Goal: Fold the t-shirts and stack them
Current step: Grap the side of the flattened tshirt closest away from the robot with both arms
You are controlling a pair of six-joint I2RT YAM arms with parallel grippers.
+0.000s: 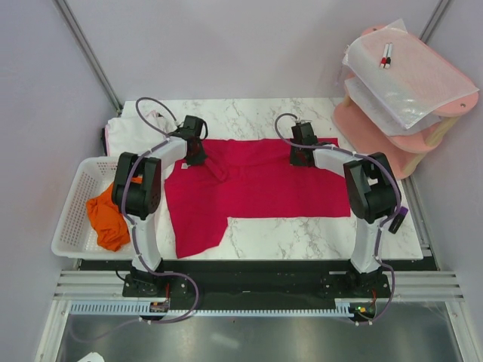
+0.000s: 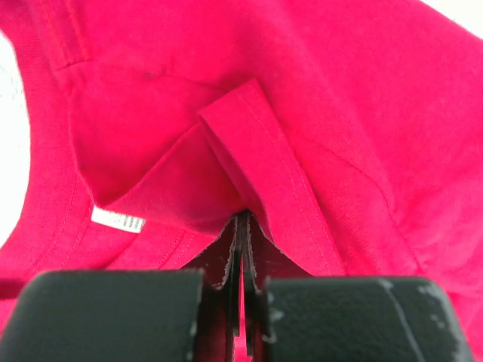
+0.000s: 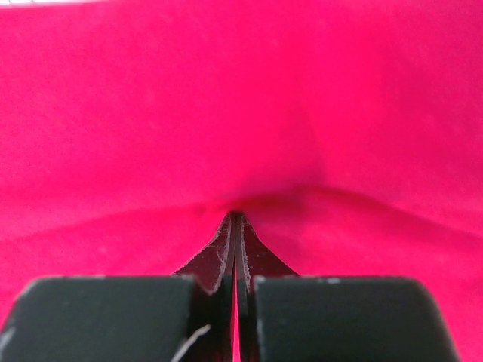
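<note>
Your crimson t-shirt (image 1: 264, 185) lies spread on the marble worktop (image 1: 317, 234). Its long axis runs left to right, and one flap reaches toward the near edge at its left end. Its neck label (image 2: 118, 220) sits by the left end effector (image 1: 195, 154), which is pinched tight on a fold of the shirt. The right end effector (image 1: 300, 157) is clamped on the shirt's far edge. The orange t-shirt (image 1: 107, 219) lies crumpled in the mesh basket (image 1: 72, 226).

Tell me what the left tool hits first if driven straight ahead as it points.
The crimson-red t-shirt itself: the left tool is shut on its cloth, and more of it folds up directly ahead, probably touching.
</note>
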